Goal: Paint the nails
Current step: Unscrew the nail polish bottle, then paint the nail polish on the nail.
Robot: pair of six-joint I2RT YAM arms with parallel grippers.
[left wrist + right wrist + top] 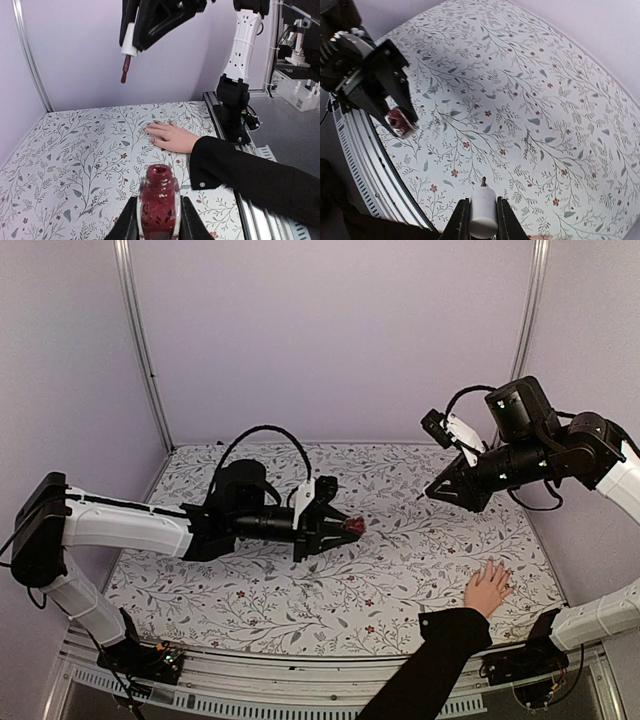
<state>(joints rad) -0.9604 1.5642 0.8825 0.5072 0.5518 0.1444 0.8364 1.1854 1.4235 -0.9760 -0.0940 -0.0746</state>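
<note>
A light-skinned hand [488, 588] with spread fingers and a black sleeve [430, 660] lies flat on the flowered table near the front right; it also shows in the left wrist view [172, 136]. Its nails [156, 122] are tiny and hard to read. My left gripper [340, 525] is shut on an open dark-red bottle [160, 202], held above the table's middle, left of the hand. My right gripper [432, 492] is shut on the white cap [482, 212] with its red-tipped brush [125, 70], high above the table, behind the hand.
The flowered table cloth [400, 560] is bounded by lilac walls and metal posts [140, 340]. A ribbed metal rail [300, 680] runs along the near edge. The right arm's base [232, 100] stands to the right of the hand.
</note>
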